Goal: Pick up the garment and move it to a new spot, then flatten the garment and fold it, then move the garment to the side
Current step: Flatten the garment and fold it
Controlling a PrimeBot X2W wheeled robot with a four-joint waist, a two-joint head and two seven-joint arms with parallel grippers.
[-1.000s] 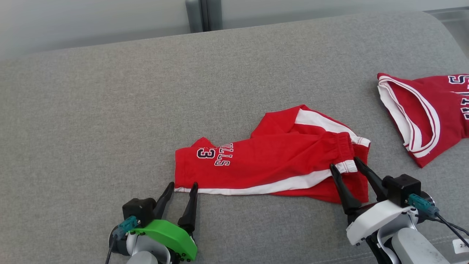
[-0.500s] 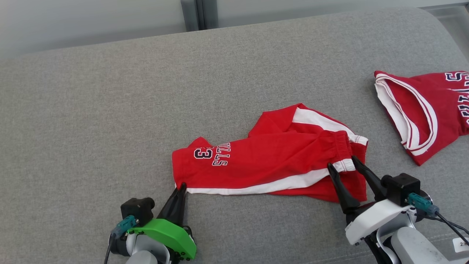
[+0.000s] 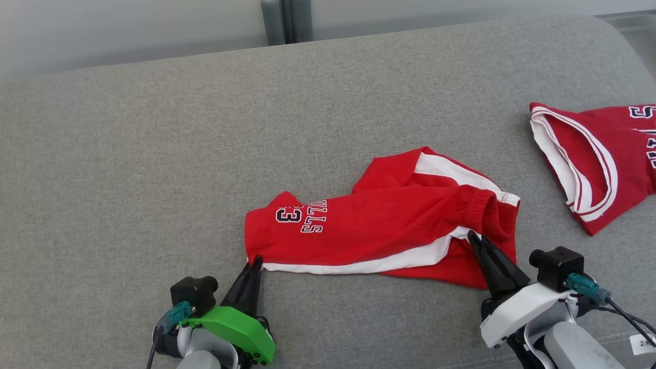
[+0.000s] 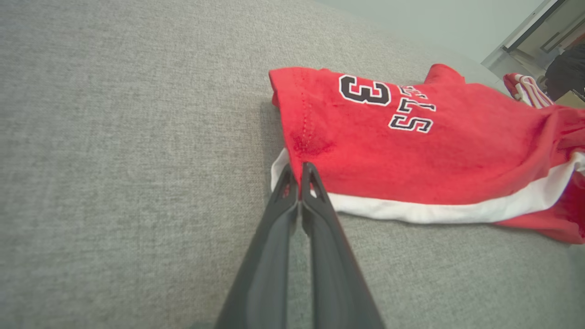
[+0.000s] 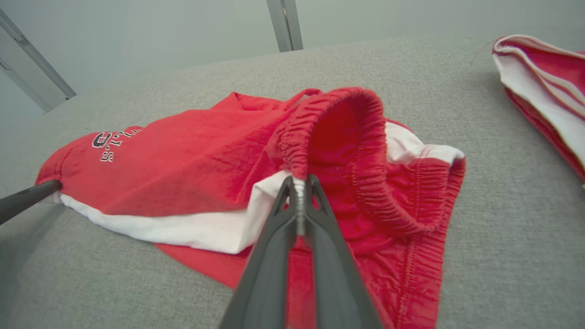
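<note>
Lower left of head view: left gripper [image 3: 255, 261], green housing, black fingers. Jaws are pinched fully together on the near-left hem corner of the red elastic-waist shorts w/ white side stripe [image 3: 379, 225]. In the left wrist view the tips bite right where red hem meets white stripe.

Shorts lie rumpled at frame centre, a bit right, resting on the surface; leg hem at left, waistband at right.

Dark white-outlined print [image 3: 302, 215] sits near the shorts' left end. It shows a clear "3", a 2nd digit beside it partly folded under, and sideways letters ending "LLS".

Lower right: right gripper [image 3: 475, 237], white housing. Jaws are closed on the waistband edge; the right wrist view shows white fabric nipped btwn the tips.

Far right, cut by the frame edge and well apart from the shorts: red jersey w/ white-and-red striped trim [image 3: 589, 154]. An "S" is readable on it; other letters are cut off.

Bottom right corner: small white label [image 3: 643, 344], starts "2", rest too small.

Surface: grey woven upholstery [image 3: 154, 154], far edge rounding off at upper right. Behind it is a pale wall w/ a grey vertical post [image 3: 284, 20] at top centre.
</note>
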